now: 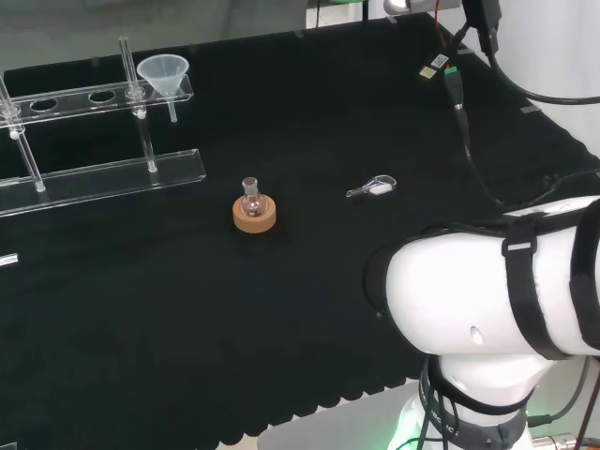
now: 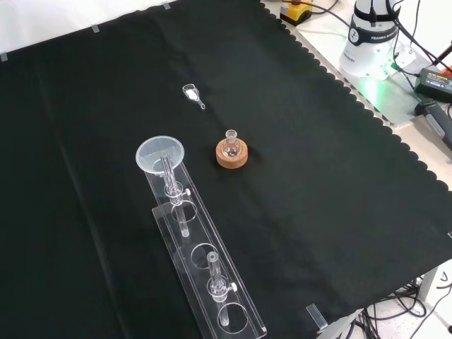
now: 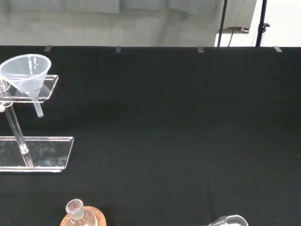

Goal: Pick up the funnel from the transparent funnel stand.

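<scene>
The small clear plastic funnel (image 1: 164, 75) sits in the end hole of the transparent acrylic funnel stand (image 1: 103, 173), ahead of the wrist camera; it looks light, thin-walled and slippery, best pinched at its cone rim, while the hand's state cannot be told.

We see a matt black cloth (image 2: 318, 212) under everything. The funnel (image 1: 163, 73) looks like translucent, smooth plastic, its funnel stand (image 2: 205, 275) clear and glossy (acrylic, apparently). The small flask (image 1: 250, 195) is glass on a rough cork ring (image 1: 254, 215).
</scene>
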You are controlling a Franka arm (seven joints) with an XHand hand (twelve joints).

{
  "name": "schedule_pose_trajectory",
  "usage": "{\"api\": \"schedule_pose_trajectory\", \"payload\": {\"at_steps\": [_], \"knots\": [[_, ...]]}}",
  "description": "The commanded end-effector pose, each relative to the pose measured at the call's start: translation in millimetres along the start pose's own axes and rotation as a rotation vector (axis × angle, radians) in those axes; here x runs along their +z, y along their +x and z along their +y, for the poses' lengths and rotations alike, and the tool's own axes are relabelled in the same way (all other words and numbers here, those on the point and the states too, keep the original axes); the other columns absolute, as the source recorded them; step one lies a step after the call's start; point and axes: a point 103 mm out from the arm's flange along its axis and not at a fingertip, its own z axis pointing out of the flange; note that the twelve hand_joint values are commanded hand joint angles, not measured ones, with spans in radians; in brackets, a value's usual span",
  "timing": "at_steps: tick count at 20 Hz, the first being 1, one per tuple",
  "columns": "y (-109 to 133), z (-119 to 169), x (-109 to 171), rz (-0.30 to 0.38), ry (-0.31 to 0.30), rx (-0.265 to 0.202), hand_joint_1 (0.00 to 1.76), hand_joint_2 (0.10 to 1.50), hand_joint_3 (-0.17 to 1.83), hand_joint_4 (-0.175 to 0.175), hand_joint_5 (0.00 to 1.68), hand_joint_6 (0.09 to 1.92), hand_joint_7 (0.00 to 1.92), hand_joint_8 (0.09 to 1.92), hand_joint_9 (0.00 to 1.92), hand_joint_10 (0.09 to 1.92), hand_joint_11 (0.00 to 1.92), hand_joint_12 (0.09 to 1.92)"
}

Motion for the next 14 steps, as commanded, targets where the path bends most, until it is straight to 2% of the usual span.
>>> {"api": "schedule_pose_trajectory", "payload": {"at_steps": [1, 4, 6, 8, 9, 11, 12, 14], "knots": [[-4, 1, 0, 0.002, -0.009, 0.006, 0.04, 0.92, 0.07, -0.051, 0.00, 0.09, 0.00, 0.09, 0.02, 0.29, 0.00, 1.35], [-17, 8, -5, -0.004, -0.014, -0.009, 0.03, 0.93, 0.07, -0.045, 0.00, 0.09, 0.00, 0.09, 0.00, 0.38, 0.00, 1.30], [-19, 11, 3, 0.025, -0.030, 0.003, 0.03, 0.93, 0.07, -0.045, 0.00, 0.09, 0.00, 0.09, 0.00, 0.39, 0.00, 1.29], [-23, 16, 14, 0.081, -0.070, 0.002, 0.03, 0.93, 0.07, -0.041, 0.00, 0.09, 0.00, 0.09, 0.00, 0.23, 0.00, 1.23], [-24, 21, 20, 0.103, -0.088, -0.004, 0.03, 0.93, 0.07, -0.036, 0.00, 0.09, 0.00, 0.09, 0.00, 0.13, 0.00, 1.15], [-23, 34, 35, 0.133, -0.146, -0.021, 0.04, 0.92, 0.06, -0.019, 0.00, 0.09, 0.00, 0.09, 0.00, 0.09, 0.00, 0.91], [-22, 41, 43, 0.132, -0.176, -0.030, 0.04, 0.92, 0.06, -0.013, 0.00, 0.09, 0.00, 0.09, 0.00, 0.09, 0.00, 0.80], [-13, 57, 59, 0.087, -0.221, -0.044, 0.04, 0.92, 0.05, -0.004, 0.00, 0.09, 0.00, 0.09, 0.00, 0.09, 0.00, 0.67]]}}
